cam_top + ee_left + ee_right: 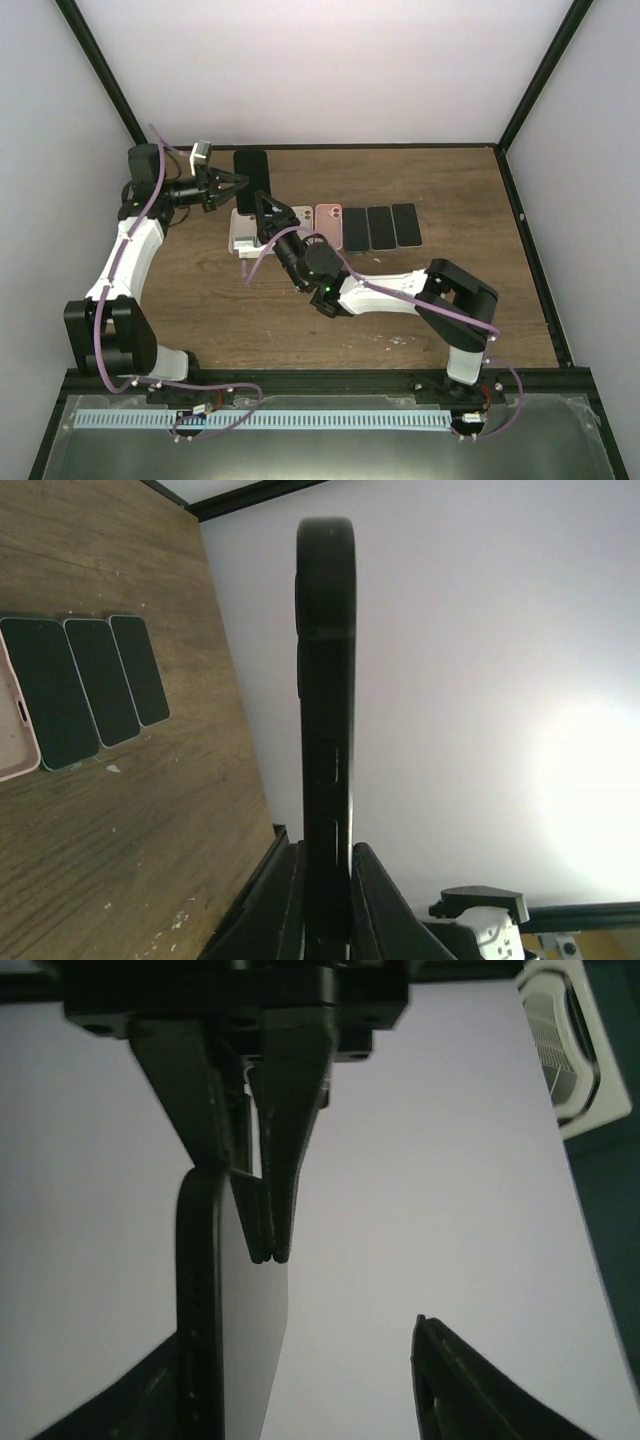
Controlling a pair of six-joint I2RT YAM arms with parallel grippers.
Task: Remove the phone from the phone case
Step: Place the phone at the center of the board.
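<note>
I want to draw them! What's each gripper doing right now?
Left gripper: closed, holding the black phone.
Right gripper: open, holding nothing.

Top view high, near edge, facing down; wrist views close, sharing the black phone (325,730)

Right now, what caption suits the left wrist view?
Left gripper clamps a black phone edge-on; three dark phones lie on the table.

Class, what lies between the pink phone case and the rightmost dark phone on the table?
Two dark phones, side by side; the top external view shows it.
</note>
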